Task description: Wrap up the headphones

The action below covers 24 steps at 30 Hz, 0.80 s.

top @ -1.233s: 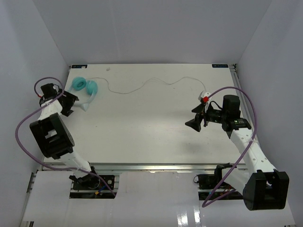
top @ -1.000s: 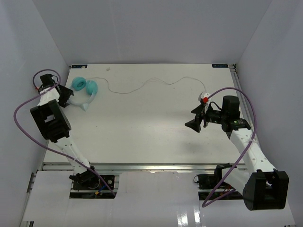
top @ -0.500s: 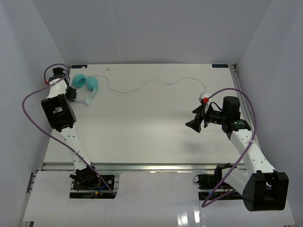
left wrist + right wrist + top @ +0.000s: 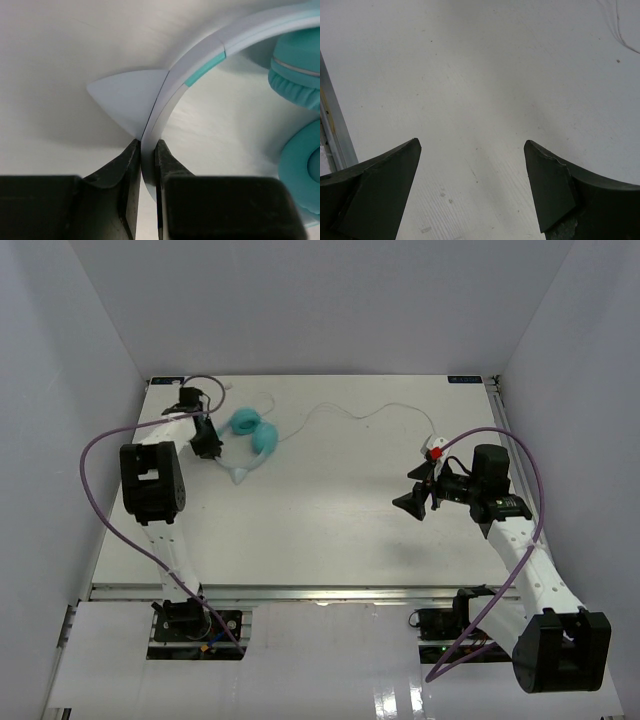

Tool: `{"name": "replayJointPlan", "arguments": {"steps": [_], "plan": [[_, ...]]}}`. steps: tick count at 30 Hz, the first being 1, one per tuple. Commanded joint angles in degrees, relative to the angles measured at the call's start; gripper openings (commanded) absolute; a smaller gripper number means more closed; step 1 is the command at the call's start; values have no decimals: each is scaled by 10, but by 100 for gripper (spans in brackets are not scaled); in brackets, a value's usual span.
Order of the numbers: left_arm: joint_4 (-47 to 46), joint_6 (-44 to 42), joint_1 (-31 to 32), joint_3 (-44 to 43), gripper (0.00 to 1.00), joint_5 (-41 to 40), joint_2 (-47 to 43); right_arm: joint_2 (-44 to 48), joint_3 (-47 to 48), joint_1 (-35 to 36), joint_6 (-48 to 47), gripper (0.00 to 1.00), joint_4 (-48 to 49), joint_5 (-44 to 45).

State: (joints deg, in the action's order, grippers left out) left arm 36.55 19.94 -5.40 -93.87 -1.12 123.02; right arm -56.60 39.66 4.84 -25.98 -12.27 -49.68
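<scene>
The headphones [image 4: 256,432] lie at the far left of the table, two teal ear cups side by side and the pale headband [image 4: 195,65] curving toward the near side. My left gripper [image 4: 212,450] is shut on that headband; in the left wrist view both fingers [image 4: 131,160] pinch the thin white band beside a white triangular ear piece [image 4: 125,95]. The thin white cord [image 4: 345,410] trails right across the far part of the table. My right gripper [image 4: 408,502] hovers open over bare table at the right, with nothing between its fingers [image 4: 395,170].
White enclosure walls close in the table [image 4: 320,530] on the left, back and right. A metal rail [image 4: 320,592] runs along the near edge. Purple arm cables [image 4: 92,490] loop beside each arm. A bit of the cord [image 4: 619,30] shows in the right wrist view.
My left gripper has shut on the headband and dragged the headphones from the far left corner to the right. The cord near the cups has bunched. The right arm has stayed still.
</scene>
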Motion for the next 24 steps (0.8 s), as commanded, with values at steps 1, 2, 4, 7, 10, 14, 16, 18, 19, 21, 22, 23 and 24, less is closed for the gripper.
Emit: {"name": "replayJointPlan", "arguments": {"steps": [1, 2, 4, 7, 10, 14, 16, 18, 19, 21, 22, 23, 24], "plan": [[-6, -129, 117, 100, 4, 153, -65, 12, -3, -6, -2, 90, 11, -2], [-11, -135, 132, 116, 3, 156, -71, 13, -3, -7, -3, 90, 11, -2], [-28, -142, 157, 150, 2, 158, -90, 13, -5, -9, -4, 90, 12, -3], [-56, -143, 178, 197, 3, 156, -118, 11, -5, -10, -4, 90, 13, -5], [-69, -134, 180, 222, 7, 151, -139, 9, -5, -11, -5, 90, 12, -5], [-78, -127, 184, 246, 16, 147, -157, 6, -7, -12, -7, 90, 13, -4], [-85, -124, 191, 263, 26, 138, -171, 5, -7, -14, -7, 90, 14, -4], [-90, -117, 201, 279, 36, 119, -181, 4, -6, -14, -7, 90, 13, -3], [-93, -114, 208, 287, 40, 108, -186, 3, -6, -14, -7, 90, 13, -2], [-94, -112, 224, 297, 44, 83, -196, 2, -7, -15, -7, 90, 13, -2], [-93, -110, 229, 301, 45, 67, -198, 1, -7, -16, -7, 90, 13, -3], [-93, -107, 234, 305, 46, 49, -199, 0, -7, -17, -7, 90, 13, -3], [-93, -105, 240, 308, 47, 39, -200, -1, -7, -17, -7, 90, 13, -4]]}}
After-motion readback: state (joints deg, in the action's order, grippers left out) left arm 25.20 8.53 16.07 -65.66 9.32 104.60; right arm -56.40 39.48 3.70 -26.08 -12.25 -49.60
